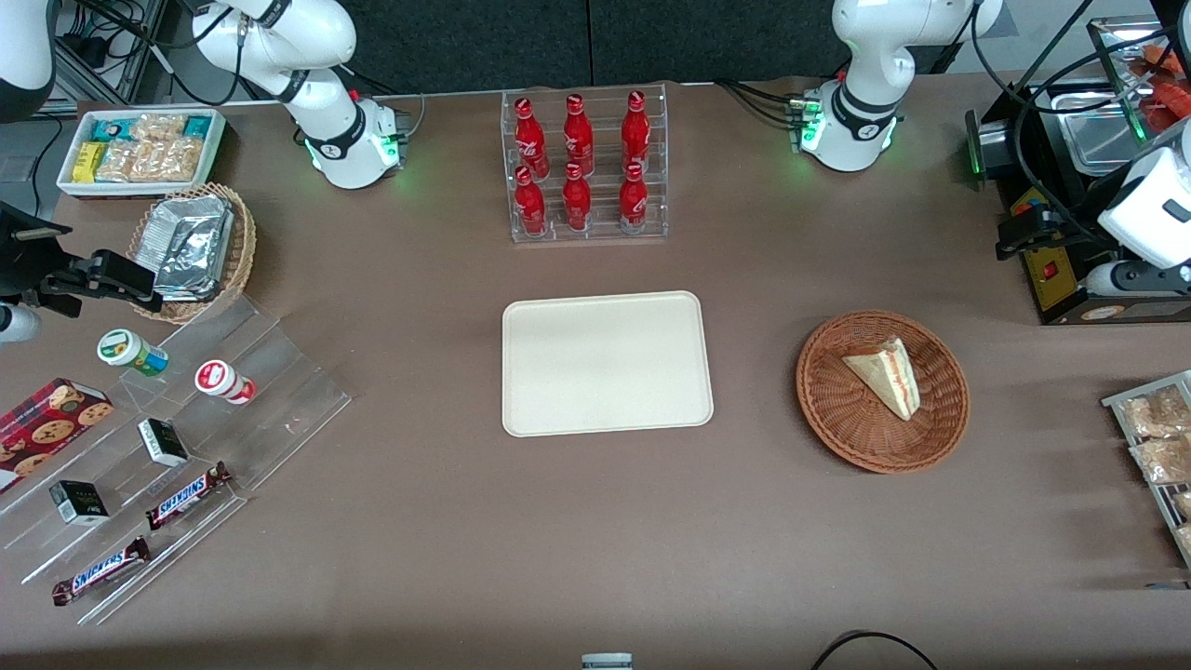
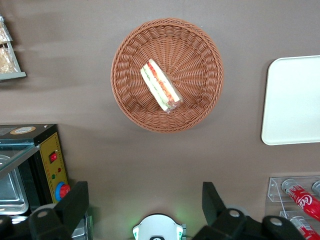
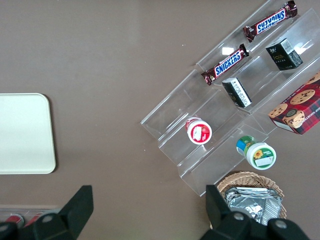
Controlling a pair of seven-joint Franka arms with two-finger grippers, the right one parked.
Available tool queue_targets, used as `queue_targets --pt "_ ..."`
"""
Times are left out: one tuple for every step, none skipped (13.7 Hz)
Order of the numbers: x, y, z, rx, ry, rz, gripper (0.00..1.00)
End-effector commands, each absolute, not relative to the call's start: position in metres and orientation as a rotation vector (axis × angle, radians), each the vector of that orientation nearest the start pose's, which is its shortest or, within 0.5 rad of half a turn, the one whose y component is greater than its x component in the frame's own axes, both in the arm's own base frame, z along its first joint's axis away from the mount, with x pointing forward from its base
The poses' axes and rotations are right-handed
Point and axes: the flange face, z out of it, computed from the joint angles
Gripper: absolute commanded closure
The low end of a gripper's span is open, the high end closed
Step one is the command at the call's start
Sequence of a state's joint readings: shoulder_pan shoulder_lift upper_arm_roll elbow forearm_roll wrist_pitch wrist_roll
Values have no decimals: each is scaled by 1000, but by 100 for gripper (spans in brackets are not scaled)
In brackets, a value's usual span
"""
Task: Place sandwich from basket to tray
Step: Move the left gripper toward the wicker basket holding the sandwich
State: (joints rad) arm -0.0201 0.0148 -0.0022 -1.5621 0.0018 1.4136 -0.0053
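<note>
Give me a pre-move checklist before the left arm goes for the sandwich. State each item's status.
1. Sandwich lies in the basket, uncovered: ok.
2. Gripper fingers spread open, holding nothing: ok.
3. Gripper is high above the table, nothing between it and the basket: ok.
4. Tray is bare, ready to receive: ok.
5. Table between basket and tray has no obstacles: ok.
6. Whether the sandwich's wrapping will slip in the grip: cannot tell.

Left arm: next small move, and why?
Probably lower the claw toward the sandwich. Its fingers are open and high above the table, gripping nothing; the sandwich lies in the basket and the tray has nothing on it.
</note>
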Motion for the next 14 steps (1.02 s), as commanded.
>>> queue_targets --pt "542 -14 615 -3139 43 261 0" --pt "541 -15 612 -3139 47 266 0" --pt "542 -15 610 -3135 47 268 0" --pt "542 -16 602 -3134 51 282 0" --pt "543 -16 587 -3136 51 290 0" --pt "542 -16 572 -3136 50 297 0" --pt "540 -16 560 -3129 45 311 0" --pt "539 -15 547 -3124 33 327 0" --pt "539 -15 535 -3121 26 339 0" --pt "539 -15 522 -3115 24 343 0" --pt "538 -15 512 -3115 8 338 0" --pt "538 -15 500 -3115 -16 326 0" --pt "538 -15 487 -3115 -42 311 0" --pt "538 -15 475 -3115 -70 292 0"
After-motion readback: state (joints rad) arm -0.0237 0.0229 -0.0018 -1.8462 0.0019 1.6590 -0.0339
